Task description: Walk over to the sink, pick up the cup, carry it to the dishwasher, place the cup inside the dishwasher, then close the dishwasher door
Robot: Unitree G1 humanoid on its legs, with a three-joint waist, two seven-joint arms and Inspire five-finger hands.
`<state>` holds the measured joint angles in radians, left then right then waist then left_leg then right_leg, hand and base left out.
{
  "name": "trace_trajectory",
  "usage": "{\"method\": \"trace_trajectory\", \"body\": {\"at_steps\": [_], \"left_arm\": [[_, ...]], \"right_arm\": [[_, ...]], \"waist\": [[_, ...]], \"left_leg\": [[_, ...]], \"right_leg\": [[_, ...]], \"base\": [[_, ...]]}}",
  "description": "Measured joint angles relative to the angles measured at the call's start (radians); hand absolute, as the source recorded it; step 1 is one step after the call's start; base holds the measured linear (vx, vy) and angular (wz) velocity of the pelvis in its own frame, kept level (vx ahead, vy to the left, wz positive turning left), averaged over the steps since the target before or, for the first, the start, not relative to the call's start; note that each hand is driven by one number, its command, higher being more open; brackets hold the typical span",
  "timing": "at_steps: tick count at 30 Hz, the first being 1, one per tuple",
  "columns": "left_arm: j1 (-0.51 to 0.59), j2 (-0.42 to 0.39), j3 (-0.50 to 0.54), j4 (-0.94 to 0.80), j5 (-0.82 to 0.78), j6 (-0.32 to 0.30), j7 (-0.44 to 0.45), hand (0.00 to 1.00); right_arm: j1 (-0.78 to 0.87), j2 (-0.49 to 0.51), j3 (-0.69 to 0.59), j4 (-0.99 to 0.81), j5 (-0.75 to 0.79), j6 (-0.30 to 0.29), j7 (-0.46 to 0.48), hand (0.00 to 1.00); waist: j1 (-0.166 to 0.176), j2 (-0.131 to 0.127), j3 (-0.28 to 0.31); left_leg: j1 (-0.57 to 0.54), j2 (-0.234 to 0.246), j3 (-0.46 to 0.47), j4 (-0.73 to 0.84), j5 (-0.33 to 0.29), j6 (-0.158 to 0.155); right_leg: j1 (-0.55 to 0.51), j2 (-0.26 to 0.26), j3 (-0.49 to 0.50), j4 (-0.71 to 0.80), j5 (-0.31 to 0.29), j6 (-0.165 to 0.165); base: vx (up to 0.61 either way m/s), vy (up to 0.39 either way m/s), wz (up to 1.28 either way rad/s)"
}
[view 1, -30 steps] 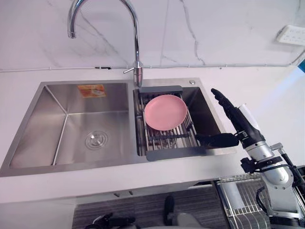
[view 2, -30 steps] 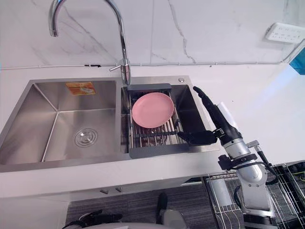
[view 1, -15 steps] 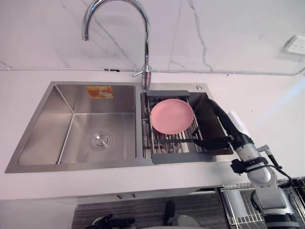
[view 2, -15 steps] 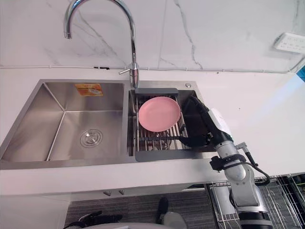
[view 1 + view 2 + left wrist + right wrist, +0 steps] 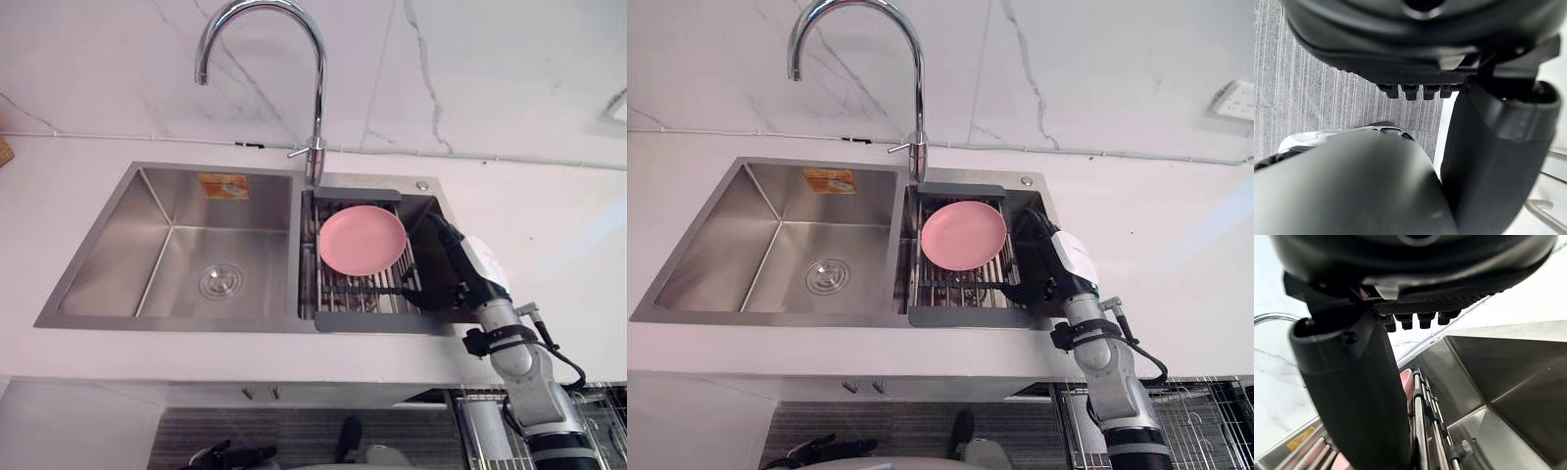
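A pink plate point(image 5: 361, 240) lies on a grey drying rack point(image 5: 358, 319) set in the sink's right basin point(image 5: 427, 208). My right hand point(image 5: 449, 257) reaches down into that basin, in the gap between the rack and the basin's right wall. Its fingers are straight and its thumb points toward the rack's front corner, so it is open and holds nothing. The right wrist view looks past the right hand point(image 5: 1352, 396) at the plate's edge point(image 5: 1406, 381) and the rack's bars point(image 5: 1420, 431). My left hand point(image 5: 1400, 29) hangs over the floor, its fingers relaxed.
The steel left basin point(image 5: 191, 250) holds only its drain. A tall curved faucet point(image 5: 315, 108) rises behind the rack. White countertop point(image 5: 549, 225) surrounds the sink. A wire rack point(image 5: 1205, 416) shows low on the right, below the counter edge.
The camera has moved, shifting the whole scene. My right hand has gone from over the sink's right rim down into the right basin beside the rack. The plate has not moved.
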<state>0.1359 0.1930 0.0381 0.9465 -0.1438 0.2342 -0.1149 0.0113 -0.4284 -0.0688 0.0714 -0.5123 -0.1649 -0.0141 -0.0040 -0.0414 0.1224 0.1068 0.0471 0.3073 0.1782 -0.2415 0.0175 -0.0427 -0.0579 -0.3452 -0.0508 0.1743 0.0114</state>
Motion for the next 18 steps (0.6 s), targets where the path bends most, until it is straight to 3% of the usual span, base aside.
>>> {"method": "trace_trajectory", "body": {"at_steps": [18], "left_arm": [[0.006, -0.006, 0.004, -0.040, 0.031, 0.009, -0.017, 1.00]], "right_arm": [[-0.083, 0.005, 0.020, 0.124, -0.054, 0.075, -0.088, 1.00]], "waist": [[0.034, -0.003, 0.000]], "left_leg": [[-0.001, -0.023, -0.042, -0.008, 0.025, 0.010]], "right_leg": [[0.008, -0.030, -0.039, 0.017, -0.008, 0.007]], "base": [[-0.01, 0.023, 0.07]]}}
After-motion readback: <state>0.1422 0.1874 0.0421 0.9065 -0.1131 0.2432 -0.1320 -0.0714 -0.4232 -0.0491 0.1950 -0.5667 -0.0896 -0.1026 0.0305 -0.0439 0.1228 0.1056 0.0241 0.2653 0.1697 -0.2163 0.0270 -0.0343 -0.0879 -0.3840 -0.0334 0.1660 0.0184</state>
